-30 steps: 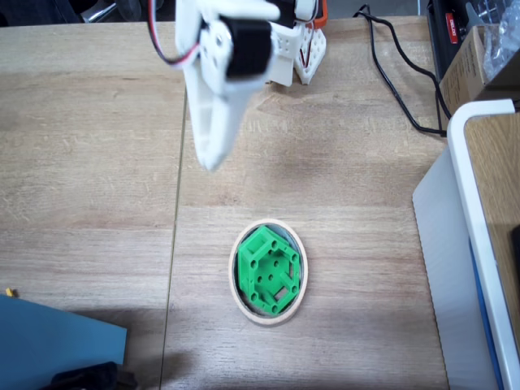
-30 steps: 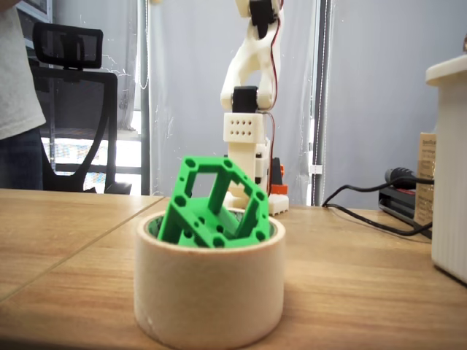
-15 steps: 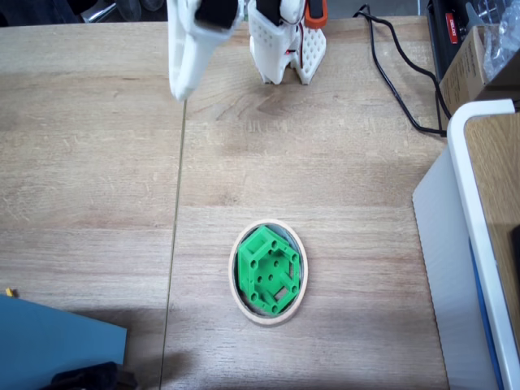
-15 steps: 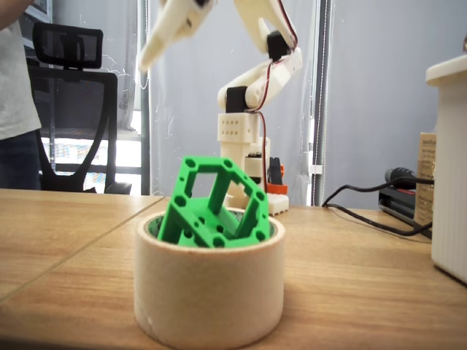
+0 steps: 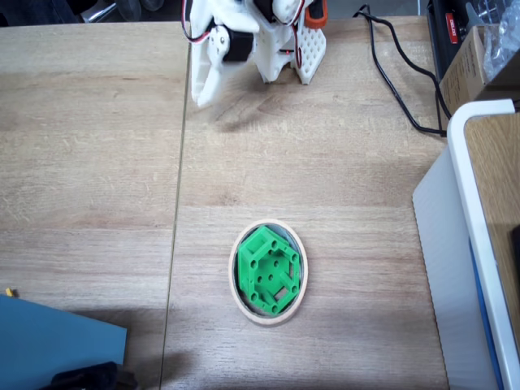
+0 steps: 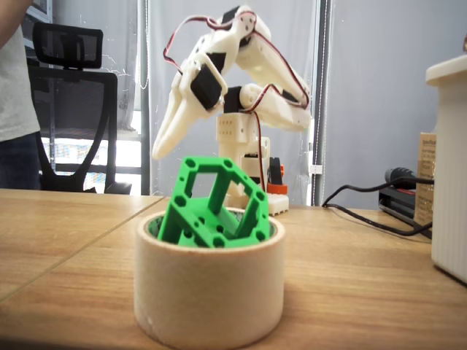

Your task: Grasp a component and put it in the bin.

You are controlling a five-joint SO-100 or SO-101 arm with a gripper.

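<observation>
Bright green component (image 5: 269, 270), beige bin (image 5: 240, 302), white hand (image 5: 201, 96)

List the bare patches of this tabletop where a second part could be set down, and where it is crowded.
Free: the wooden table left of its seam, and the stretch between the beige tape-roll ring holding the green hexagonal plastic block and the white arm base. Crowded: the black cable, white-rimmed container, blue sheet.

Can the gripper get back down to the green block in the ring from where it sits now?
Probably yes. The gripper hangs near the base, and bare table lies between it and the block, whose top sticks out above the ring.
</observation>
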